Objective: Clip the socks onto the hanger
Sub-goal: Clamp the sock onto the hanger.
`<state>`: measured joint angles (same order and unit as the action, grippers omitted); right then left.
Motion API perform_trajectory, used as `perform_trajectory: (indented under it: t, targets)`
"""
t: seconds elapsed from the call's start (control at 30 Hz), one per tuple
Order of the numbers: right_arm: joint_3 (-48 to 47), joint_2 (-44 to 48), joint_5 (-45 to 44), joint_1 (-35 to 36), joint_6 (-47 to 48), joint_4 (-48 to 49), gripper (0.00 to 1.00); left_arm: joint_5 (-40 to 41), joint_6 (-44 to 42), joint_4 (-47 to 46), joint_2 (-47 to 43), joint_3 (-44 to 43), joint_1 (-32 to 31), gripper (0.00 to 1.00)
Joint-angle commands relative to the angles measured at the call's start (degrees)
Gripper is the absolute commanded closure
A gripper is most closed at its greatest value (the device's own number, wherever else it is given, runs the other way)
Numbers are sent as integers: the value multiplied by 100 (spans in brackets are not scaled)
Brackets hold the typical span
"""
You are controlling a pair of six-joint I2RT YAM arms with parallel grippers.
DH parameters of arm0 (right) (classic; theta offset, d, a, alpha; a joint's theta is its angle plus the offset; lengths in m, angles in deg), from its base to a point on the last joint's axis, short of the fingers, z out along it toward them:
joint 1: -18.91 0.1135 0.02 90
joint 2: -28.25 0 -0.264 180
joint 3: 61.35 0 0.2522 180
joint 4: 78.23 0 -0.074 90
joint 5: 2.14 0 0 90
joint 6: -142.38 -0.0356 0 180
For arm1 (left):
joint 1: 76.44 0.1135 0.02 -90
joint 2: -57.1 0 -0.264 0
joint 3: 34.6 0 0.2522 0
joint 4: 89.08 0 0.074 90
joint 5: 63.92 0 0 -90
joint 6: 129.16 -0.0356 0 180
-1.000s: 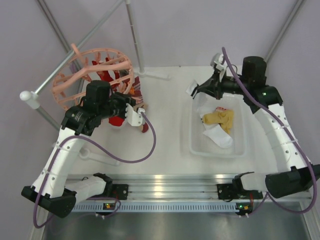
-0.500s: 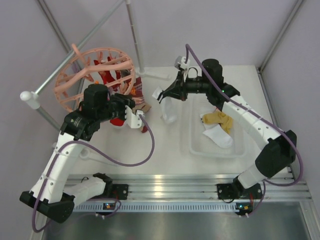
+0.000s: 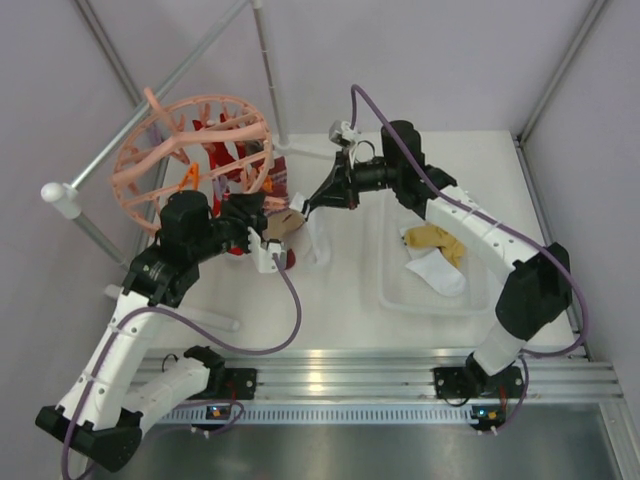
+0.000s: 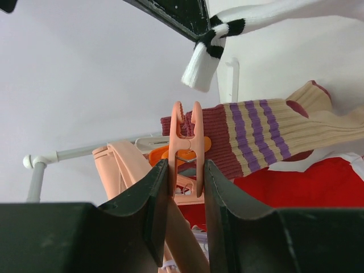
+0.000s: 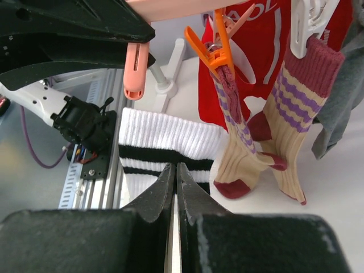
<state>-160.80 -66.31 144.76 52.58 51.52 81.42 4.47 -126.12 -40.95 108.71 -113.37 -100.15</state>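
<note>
Left wrist view, bottom centre: my left gripper (image 4: pixel 186 173), jaws narrow, pinching a peach clip (image 4: pixel 186 133) by its lower half. The clip stands upright between my fingers; I can't tell whether its mouth is open. Just behind it sits an orange clip (image 4: pixel 200 145). At mid right is a beige sock (image 4: pixel 267 131) with purple stripes, with red cloth (image 4: pixel 318 182) below it.

Right wrist view, bottom centre: my right gripper (image 5: pixel 173 170), jaws closed tight on the cuff of a white sock (image 5: pixel 165 142) with black stripes. The cuff spreads flat just above my tips. Upper left in that view, the peach clip hangs over the cuff, near it but apart. Upper centre, the orange clip bites the beige sock. A second beige sock (image 5: pixel 298 96) hangs at right.

Top view, nearest at centre right: a clear tray (image 3: pixel 385 290) holding a mustard sock (image 3: pixel 432 238) and a plain white sock (image 3: pixel 440 272). Farther back, left of centre, my two grippers face each other with a gap between them, and the striped white sock dangles from the right one. Farthest, upper left, the hanger (image 3: pixel 220 133) is tilted, with the red cloth inside it, on the grey rail (image 3: pixel 200 50).
</note>
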Motion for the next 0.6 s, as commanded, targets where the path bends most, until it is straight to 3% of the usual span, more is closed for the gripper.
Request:
perform_trajectory:
  t: [0.0,0.57]
  targets:
    - [-361,-62,304,131,-160,299,100,-582,39,-483,-160,305,-38,100]
    - [-756,-256,251,263,332,-97,100,-643,-120,-651,-152,419,-38,100]
